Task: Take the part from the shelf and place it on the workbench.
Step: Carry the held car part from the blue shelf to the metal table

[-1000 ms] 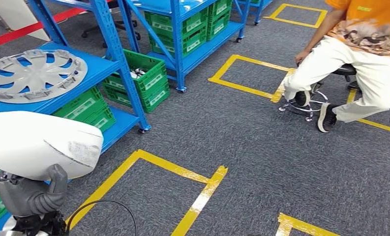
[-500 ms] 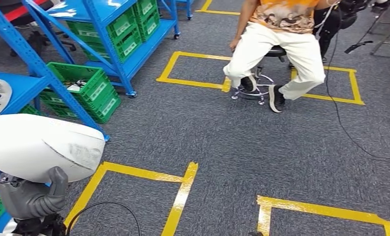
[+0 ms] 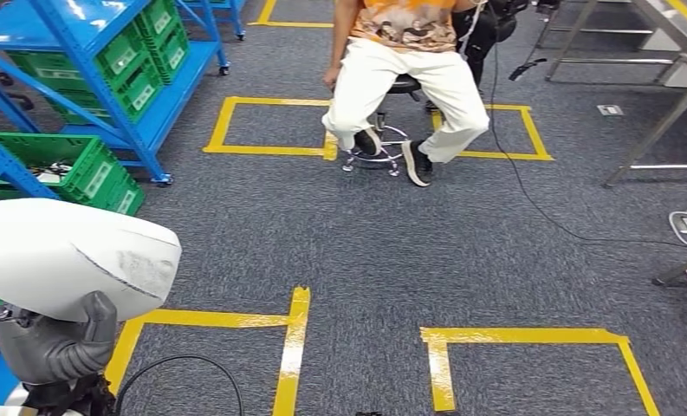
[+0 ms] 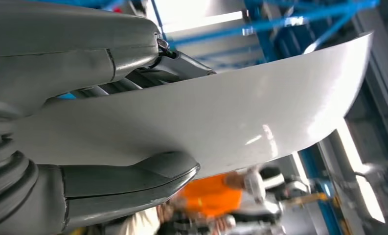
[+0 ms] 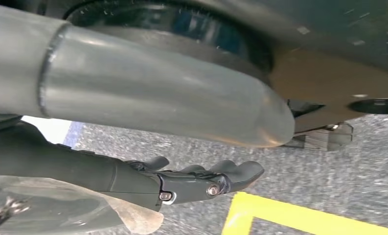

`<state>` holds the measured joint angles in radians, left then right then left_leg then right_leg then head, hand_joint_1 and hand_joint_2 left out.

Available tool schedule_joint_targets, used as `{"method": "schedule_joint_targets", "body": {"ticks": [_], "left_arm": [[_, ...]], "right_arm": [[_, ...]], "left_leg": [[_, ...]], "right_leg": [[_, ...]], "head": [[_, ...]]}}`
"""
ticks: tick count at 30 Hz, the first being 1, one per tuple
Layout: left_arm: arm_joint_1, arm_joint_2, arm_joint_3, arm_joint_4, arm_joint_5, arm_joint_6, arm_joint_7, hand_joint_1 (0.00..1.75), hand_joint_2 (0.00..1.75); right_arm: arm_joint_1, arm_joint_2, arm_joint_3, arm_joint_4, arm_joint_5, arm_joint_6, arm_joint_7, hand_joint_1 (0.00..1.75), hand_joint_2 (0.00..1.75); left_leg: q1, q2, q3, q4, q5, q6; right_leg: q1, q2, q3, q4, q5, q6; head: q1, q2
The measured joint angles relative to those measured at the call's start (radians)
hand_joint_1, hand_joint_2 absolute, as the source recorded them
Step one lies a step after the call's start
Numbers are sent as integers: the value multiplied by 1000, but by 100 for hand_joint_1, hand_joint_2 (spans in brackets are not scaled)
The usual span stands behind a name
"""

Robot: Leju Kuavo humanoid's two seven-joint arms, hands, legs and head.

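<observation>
The part is a large white curved shell (image 3: pixel 62 256) at the lower left of the head view. My left hand (image 3: pixel 54 347) grips it from underneath, with the grey thumb up against its lower edge. The left wrist view has the same white part (image 4: pixel 221 112) clamped between the thick grey thumb (image 4: pixel 128 178) and the fingers on its other side. My right hand (image 5: pixel 196 178) hangs over the grey carpet with its dark fingers stretched out and nothing in them.
Blue shelves (image 3: pixel 106 43) with green bins (image 3: pixel 62 160) stand at the left. A person (image 3: pixel 400 69) sits on a wheeled stool ahead. Metal bench legs (image 3: pixel 660 121) rise at the right, with cables on the floor. Yellow tape squares (image 3: pixel 530 338) mark the carpet.
The camera has turned to the right: the shelves slid off to the left, the seated person came to the middle, and the metal bench legs appeared. The white part stays in my left hand.
</observation>
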<state>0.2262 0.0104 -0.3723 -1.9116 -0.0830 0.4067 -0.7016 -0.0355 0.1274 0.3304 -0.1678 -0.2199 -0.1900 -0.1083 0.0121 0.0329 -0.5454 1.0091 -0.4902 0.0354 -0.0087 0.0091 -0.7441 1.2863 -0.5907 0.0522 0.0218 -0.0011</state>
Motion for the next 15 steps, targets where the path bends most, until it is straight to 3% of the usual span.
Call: {"method": "schedule_joint_targets", "body": {"ticks": [1,2,4,6,7,9,11,13,15], "left_arm": [[0,-1,0,0,0,-1,0,175,175],[0,-1,1,0,0,-1,0,175,175],[0,-4,1,0,-1,-1,0,175,175],[-1,-5,3,0,-1,-2,0,175,175],[-1,-5,4,0,-2,-3,0,175,175],[-4,-6,5,0,-2,-6,0,175,175],[-6,-6,6,0,-1,-8,-1,175,175],[-5,-6,7,0,-1,-9,-1,175,175],[-2,-6,8,0,-1,-9,-1,175,175]], "right_arm": [[1,0,0,0,0,0,1,0,0],[2,0,0,0,1,0,1,0,0],[2,0,0,0,1,0,3,0,0],[-1,0,0,0,1,0,4,0,0],[-1,0,0,0,1,0,5,0,0],[1,0,0,0,1,0,9,0,0],[2,0,0,0,-1,1,14,0,0],[1,0,-1,0,-3,2,17,0,0],[-1,0,-1,0,-6,3,18,0,0]], "left_leg": [[0,15,0,0,-1,0],[-1,29,1,0,-2,-1],[-2,54,5,1,-6,-6],[-7,74,9,3,-11,-15],[-9,83,11,3,-12,-20],[-7,95,15,4,-15,-30],[-2,54,5,38,-44,-39],[1,-6,-43,152,-106,-43],[1,-24,-103,276,-149,-43]], "right_leg": [[-1,-4,1,5,7,1],[-2,-10,24,-32,31,2],[0,-49,109,-178,88,-2],[6,-81,166,-273,113,-12],[9,-81,172,-284,112,-18],[8,-58,171,-286,118,-31],[4,-36,174,-291,123,-43],[2,-12,175,-293,125,-51],[4,19,175,-293,125,-54]], "head": [[0,0],[0,0],[1,0],[0,0],[0,0],[0,0],[-4,0],[-9,0],[-11,0]]}}
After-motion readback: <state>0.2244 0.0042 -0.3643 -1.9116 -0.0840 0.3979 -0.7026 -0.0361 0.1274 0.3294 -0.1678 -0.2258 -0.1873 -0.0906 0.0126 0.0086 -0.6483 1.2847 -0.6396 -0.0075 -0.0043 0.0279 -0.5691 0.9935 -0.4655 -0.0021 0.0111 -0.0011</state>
